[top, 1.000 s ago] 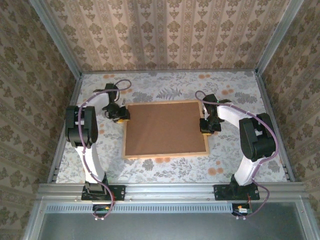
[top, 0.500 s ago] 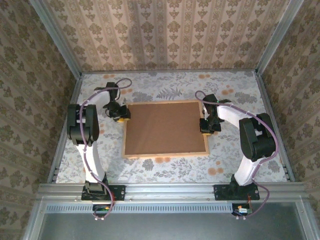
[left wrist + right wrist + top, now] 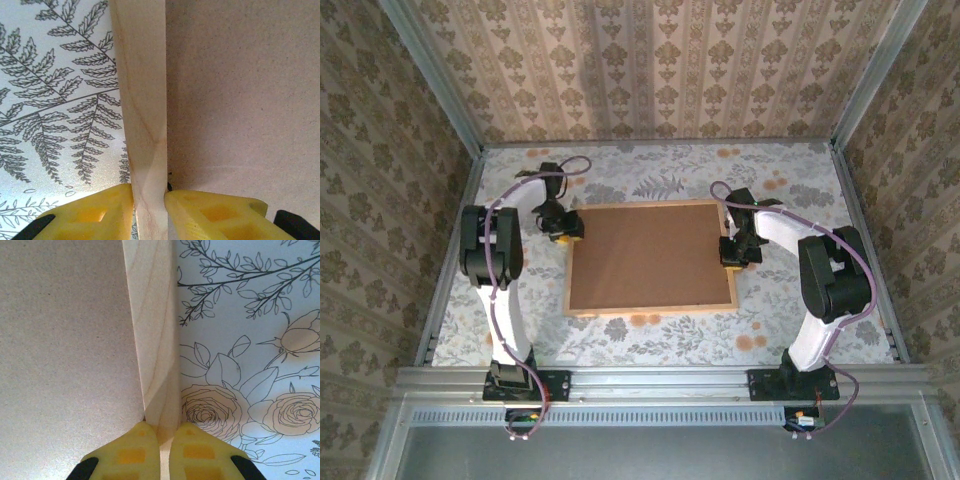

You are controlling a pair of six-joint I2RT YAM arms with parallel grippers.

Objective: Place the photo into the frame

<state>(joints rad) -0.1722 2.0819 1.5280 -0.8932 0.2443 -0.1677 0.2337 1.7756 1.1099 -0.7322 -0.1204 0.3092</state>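
The frame (image 3: 651, 308) lies flat at the table's middle, back upward, its brown board (image 3: 650, 255) inside thin light wood moulding. My left gripper (image 3: 565, 231) is shut on the left rail near the far corner. In the left wrist view the yellow fingers (image 3: 95, 215) press both sides of the wooden moulding (image 3: 142, 100), my left gripper (image 3: 149, 210) straddling it. My right gripper (image 3: 733, 250) is shut on the right rail. In the right wrist view my right gripper (image 3: 165, 450) pinches the moulding (image 3: 155, 340). The photo is hidden.
A floral-printed cloth (image 3: 660, 180) covers the table around the frame. Patterned walls close in the back and both sides, with metal rails (image 3: 450, 270) along the table edges. Both arm bases sit on the near rail (image 3: 660, 380).
My left arm's wrist has shifted a little to the right. The frame and my right arm have stayed where they were.
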